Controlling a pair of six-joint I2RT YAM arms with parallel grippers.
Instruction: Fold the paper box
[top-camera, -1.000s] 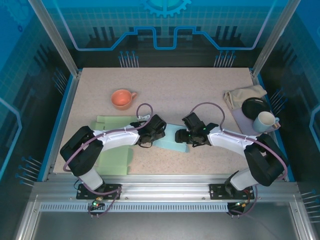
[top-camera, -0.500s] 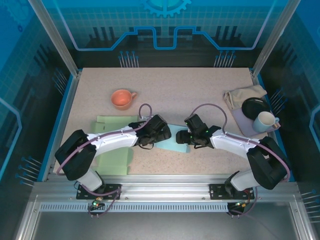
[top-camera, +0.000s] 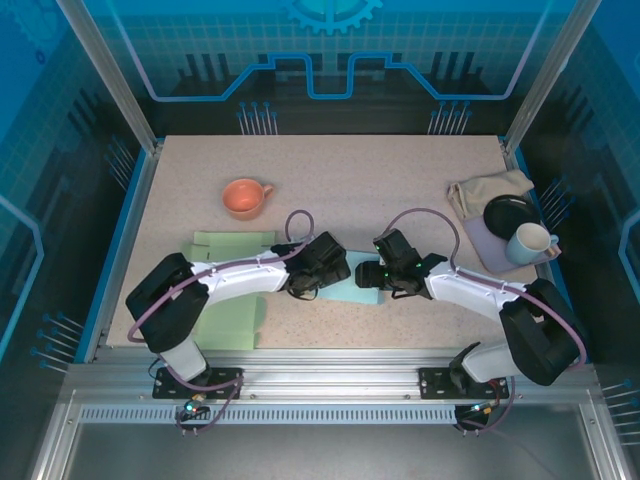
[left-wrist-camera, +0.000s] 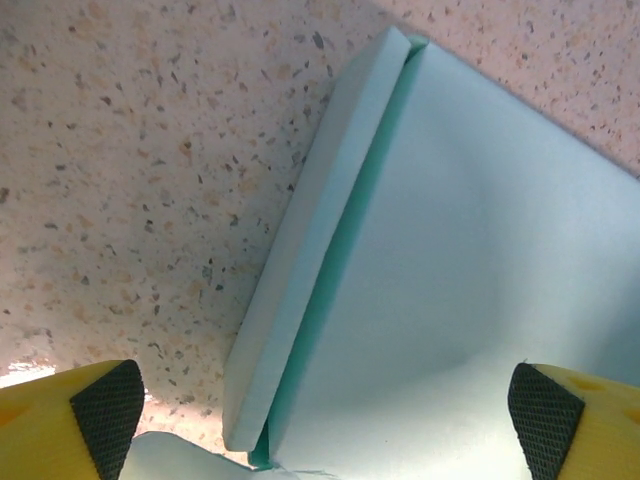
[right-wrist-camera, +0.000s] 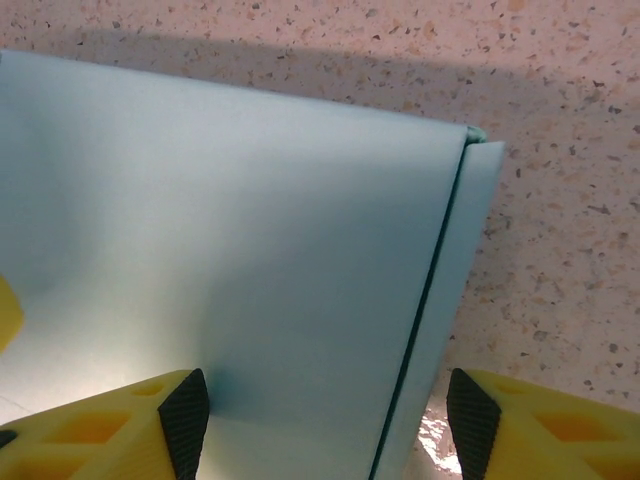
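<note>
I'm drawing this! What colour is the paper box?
The paper box is pale blue-green, clearest in the left wrist view.

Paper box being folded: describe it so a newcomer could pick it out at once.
On the speckled table, look near the front centre, where the left hand and right hand nearly meet. The paper box lies flat beneath them: pale blue-teal, unlike the yellower green sheets to its left.

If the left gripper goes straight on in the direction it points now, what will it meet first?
Most likely the paper box, close to the crease beside its narrow side flap. The open left gripper points at it; the gap is hard to judge.
</note>
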